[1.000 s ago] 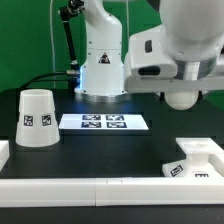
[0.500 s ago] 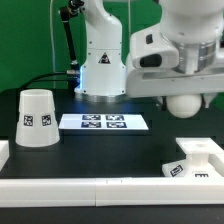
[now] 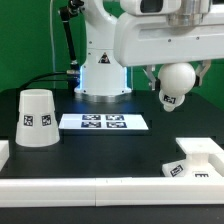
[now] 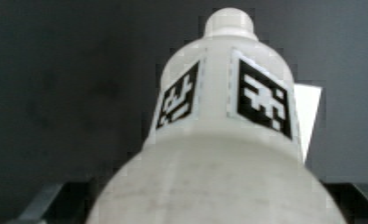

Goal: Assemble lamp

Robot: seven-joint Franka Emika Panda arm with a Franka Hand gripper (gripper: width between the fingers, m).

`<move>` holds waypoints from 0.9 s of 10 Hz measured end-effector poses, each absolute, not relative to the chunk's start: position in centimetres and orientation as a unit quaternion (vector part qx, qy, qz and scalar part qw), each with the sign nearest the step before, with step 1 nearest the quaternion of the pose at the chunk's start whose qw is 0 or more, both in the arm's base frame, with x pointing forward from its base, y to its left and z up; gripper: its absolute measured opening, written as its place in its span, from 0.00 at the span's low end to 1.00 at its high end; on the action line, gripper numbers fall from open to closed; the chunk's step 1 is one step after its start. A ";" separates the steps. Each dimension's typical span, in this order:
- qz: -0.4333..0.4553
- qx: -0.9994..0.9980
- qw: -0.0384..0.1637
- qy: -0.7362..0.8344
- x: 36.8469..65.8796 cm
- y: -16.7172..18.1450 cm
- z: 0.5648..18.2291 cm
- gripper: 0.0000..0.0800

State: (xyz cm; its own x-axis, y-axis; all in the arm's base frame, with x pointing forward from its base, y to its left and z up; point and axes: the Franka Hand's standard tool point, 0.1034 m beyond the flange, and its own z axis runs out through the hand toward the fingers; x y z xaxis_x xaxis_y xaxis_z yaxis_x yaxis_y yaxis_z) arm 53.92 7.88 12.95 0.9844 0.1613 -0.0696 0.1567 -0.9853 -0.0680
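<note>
the gripper (image 3: 175, 72) hangs at about two o'clock in the exterior view, its dark finger pads (image 3: 149, 80) clamped on the bulb (image 3: 178, 80) — round head tilted, one tag on its underside, well above the table (image 3: 110, 150). in the wrist view the bulb (image 4: 216, 130) fills nearly the whole frame, with two tags on its narrow part. the shade (image 3: 37, 117) stands upright at nine o'clock, wide end down. the base (image 3: 196, 158) sits at four o'clock, close to the white rail (image 3: 80, 186). the marker board (image 3: 104, 122) lies flat near the centre — touching neither shade nor base.
</note>
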 end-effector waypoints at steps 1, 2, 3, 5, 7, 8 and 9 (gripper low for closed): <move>-0.009 -0.996 0.029 -0.078 54.5 7.8 12.9 0.72; -0.042 -0.996 0.027 -0.077 54.4 7.6 12.8 0.72; -0.069 -0.994 0.024 -0.087 54.8 7.5 12.7 0.72; -0.155 -0.980 0.013 -0.127 56.6 7.3 13.7 0.72; -0.218 -0.967 0.004 -0.134 57.6 7.1 14.5 0.72; -0.210 -0.968 0.005 -0.135 57.4 7.1 14.2 0.72; -0.210 -0.968 0.005 -0.135 57.4 7.1 14.2 0.72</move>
State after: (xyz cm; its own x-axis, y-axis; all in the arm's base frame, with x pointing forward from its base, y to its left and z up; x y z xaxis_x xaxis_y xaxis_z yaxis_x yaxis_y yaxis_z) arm 57.38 7.14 14.22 0.8756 0.2588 0.4079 0.2631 -0.9636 0.0466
